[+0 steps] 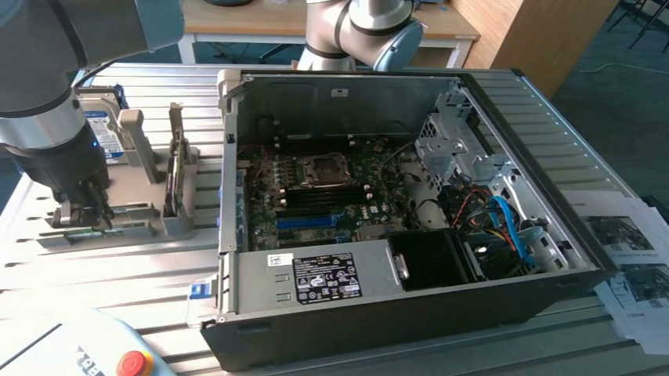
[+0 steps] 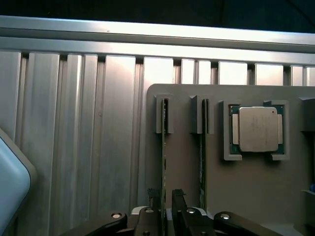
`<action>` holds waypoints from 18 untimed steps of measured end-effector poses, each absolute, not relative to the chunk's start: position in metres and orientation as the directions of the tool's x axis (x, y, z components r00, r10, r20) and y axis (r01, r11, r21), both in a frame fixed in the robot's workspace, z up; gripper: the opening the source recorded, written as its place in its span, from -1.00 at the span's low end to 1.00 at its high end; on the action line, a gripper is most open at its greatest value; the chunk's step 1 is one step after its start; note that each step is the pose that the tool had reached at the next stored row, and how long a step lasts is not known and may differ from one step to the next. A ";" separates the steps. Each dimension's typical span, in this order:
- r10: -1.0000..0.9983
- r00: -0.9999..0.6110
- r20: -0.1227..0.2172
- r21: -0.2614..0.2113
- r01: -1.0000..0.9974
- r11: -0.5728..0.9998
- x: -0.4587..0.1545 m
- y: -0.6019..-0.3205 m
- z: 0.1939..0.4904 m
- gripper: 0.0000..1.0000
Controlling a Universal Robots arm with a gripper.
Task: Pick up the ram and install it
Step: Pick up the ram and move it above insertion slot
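Observation:
The ram [image 2: 163,157] stands on edge in a slot of the grey holder [image 2: 246,187], seen as a thin green line. My gripper [image 2: 166,194] straddles it, one dark finger on each side. The jaws are open: one finger lies close against the stick and a small gap shows at the other. A second thin stick [image 2: 202,147] stands in the neighbouring slot. In the exterior view my gripper [image 1: 86,215] is low over the holder [image 1: 146,215], at the exterior view's left of the open computer case [image 1: 225,180].
A processor chip [image 2: 256,129] lies in a pocket of the holder. A hard drive [image 1: 99,125] and a dark expansion card [image 1: 175,168] stand in the same holder. The motherboard [image 1: 324,196] lies exposed inside the case. Also nearby are a red stop button [image 1: 131,362] and some papers [image 1: 627,258].

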State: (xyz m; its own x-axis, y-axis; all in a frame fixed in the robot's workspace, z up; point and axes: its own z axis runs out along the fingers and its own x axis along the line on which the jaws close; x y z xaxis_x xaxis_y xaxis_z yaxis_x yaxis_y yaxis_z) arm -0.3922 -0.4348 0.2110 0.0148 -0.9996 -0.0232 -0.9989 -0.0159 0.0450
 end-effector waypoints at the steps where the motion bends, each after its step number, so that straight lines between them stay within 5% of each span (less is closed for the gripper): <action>1: -1.000 0.015 -0.023 0.045 -0.999 -0.016 -0.392 -0.435 0.211 -0.53; 18: -1.000 0.015 -0.023 0.045 -0.999 -0.016 -0.392 -0.435 0.201 -0.53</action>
